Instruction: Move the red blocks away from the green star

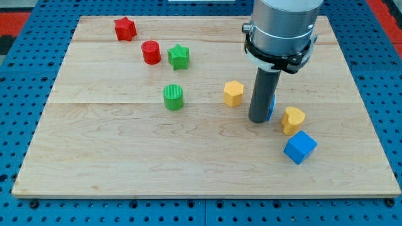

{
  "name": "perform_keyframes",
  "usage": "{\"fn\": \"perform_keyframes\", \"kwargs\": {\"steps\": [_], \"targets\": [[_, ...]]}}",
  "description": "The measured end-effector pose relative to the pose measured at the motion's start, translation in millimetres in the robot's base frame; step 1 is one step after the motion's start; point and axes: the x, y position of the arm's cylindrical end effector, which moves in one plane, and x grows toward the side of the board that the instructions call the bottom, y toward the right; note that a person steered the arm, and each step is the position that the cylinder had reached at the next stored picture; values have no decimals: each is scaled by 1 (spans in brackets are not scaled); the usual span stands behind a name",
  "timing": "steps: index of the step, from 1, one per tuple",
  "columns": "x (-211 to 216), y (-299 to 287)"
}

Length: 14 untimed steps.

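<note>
Resting position of my tip (260, 119): on the board right of centre, at the lower end of the dark rod that comes down from the grey arm housing (281, 28).
Gripper state: the arm carries no gripper, only the straight rod, so nothing opens or closes and my tip has hold of nothing.
Neighbours of my tip: a blue block (271, 107) sits just behind and to the right of the rod, mostly hidden, its shape not clear; whether the rod touches it I cannot tell.
Yellow blocks: a yellow hexagonal block (233, 93) lies near the rod on its left, and a yellow heart-like block (293, 119) near it on the right.
Blue cube (299, 147): just below the yellow heart-like block, toward the view's bottom right.
Green star (178, 56): in the upper left part of the board, well apart from my tip.
Red cylinder (151, 52): just beside the green star on its left, almost touching it.
Red star (125, 29): further up and to the left, near the red cylinder, close to the board's top edge.
Green cylinder (173, 97): below the green star, standing apart from it.
Wooden board (125, 157): pale planks lying on a blue pegboard surface (25, 81).
</note>
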Motion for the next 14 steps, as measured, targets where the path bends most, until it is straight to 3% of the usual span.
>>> {"fn": "perform_keyframes", "kwargs": {"steps": [1,3,6,8,9,10,12,13,14], "targets": [[0,-70],[-40,-66],[-111,-111],[-176,-96],[-201,-173],[-231,-210],[-249,-287],[-247,-249],[-219,-218]]}}
